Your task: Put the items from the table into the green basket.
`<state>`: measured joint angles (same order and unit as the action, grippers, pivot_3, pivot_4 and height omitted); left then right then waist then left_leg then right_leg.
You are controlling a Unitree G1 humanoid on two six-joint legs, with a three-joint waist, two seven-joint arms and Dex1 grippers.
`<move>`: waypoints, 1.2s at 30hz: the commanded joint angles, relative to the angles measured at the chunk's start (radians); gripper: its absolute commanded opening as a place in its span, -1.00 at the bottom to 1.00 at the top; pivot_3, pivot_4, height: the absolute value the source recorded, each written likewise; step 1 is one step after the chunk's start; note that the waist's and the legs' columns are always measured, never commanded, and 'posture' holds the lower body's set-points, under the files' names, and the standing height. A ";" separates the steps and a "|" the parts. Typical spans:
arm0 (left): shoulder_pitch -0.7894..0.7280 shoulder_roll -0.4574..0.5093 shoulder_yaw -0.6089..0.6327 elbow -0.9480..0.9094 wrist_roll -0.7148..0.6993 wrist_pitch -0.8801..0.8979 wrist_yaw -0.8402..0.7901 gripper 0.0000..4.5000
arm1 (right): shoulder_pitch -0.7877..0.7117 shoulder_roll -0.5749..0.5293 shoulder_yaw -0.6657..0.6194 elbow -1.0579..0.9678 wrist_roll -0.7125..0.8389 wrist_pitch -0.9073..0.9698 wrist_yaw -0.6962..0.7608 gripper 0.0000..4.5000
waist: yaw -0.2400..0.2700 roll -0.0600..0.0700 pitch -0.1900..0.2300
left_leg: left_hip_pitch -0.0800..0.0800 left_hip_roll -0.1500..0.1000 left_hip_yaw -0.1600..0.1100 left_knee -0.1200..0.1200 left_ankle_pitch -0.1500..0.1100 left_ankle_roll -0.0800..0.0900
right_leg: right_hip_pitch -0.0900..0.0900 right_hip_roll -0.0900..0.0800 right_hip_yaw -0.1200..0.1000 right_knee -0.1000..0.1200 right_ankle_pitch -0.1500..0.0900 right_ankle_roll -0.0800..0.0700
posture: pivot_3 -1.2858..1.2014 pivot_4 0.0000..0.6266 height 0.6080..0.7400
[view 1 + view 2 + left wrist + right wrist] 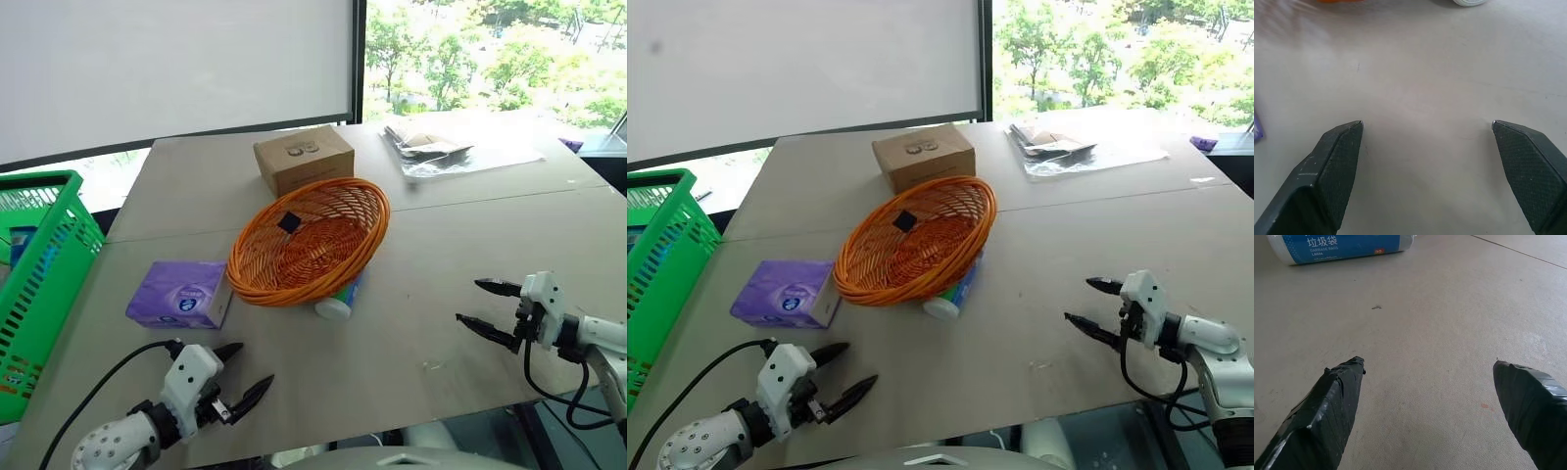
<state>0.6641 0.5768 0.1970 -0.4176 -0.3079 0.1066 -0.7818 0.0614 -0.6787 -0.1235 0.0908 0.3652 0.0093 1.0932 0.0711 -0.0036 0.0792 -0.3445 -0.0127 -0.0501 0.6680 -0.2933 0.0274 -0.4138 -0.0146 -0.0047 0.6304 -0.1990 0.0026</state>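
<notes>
Purple tissue packet [179, 294] — just beyond left tool [240, 370], apart, jaws spread

Each arm ends in a white moulded wrist housing, and the left gripper [243, 375] and right gripper [486, 305] each carry two black fingers that taper to sharp points. The left fingers [1334, 166] have bare, finely cross-hatched inner pads with blunt angled tips, while the right fingers [1327, 411] are wrapped in wrinkled black tape. A black cable curves out from behind the left wrist housing, and another loops beneath the right one, whose forearm is a white rounded shell with dark joints between the segments.
</notes>
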 commanded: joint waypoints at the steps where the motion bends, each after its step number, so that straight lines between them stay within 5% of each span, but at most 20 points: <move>1: 0.004 -0.012 0.030 -0.003 -0.026 -0.026 -0.006 0.93 | -0.029 -0.006 -0.017 -0.006 0.018 -0.014 0.013 1.00 | 0.000 0.000 0.000 | 0.000 0.000 0.000 0.000 0.000 0.000 | 0.000 0.000 0.000 0.000 0.000 0.000 | 0.18 -0.91 1.00; 17: 0.006 -0.022 0.078 -0.045 -0.101 -0.019 -0.032 0.93 | -0.176 -0.007 0.017 -0.122 0.054 0.098 0.009 1.00 | 0.000 0.000 0.001 | 0.000 0.000 -0.001 0.000 0.000 0.000 | 0.000 0.000 -0.001 -0.001 0.000 0.000 | 0.20 -0.94 1.00; 25: 0.069 0.102 0.277 -0.212 -0.396 0.114 -0.198 0.93 | -0.575 -0.132 0.208 -0.298 -0.023 0.154 0.178 1.00 | -0.004 -0.001 0.003 | -0.001 0.001 -0.001 0.000 0.000 0.000 | -0.001 0.000 -0.003 -0.001 0.000 0.000 | 0.20 -0.96 1.00; 30: 0.077 0.175 0.460 -0.244 -0.469 0.152 -0.253 0.93 | -0.788 -0.050 0.355 -0.222 -0.083 0.074 0.282 1.00 | 0.010 -0.004 0.000 | -0.003 0.001 -0.007 -0.001 0.000 0.000 | -0.001 0.001 -0.007 -0.003 0.000 0.000 | 0.25 -1.00 1.00; 36: 0.134 0.159 0.614 -0.293 -0.428 0.184 -0.234 0.93 | -0.866 0.030 0.475 -0.115 -0.171 -0.106 0.374 1.00 | 0.047 -0.005 0.000 | -0.004 -0.001 -0.006 -0.001 0.000 0.000 | -0.001 -0.002 -0.006 -0.004 0.000 0.000 | 0.32 -1.00 1.00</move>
<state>0.7769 0.7471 0.7606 -0.6831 -0.7462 0.2877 -1.0201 -0.7713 -0.6558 0.3529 -0.0463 0.2167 -0.0412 1.4473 0.1177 -0.0081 0.0792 -0.3482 -0.0137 -0.0559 0.6667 -0.2934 0.0272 -0.4153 -0.0167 -0.0108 0.6260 -0.1989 0.0026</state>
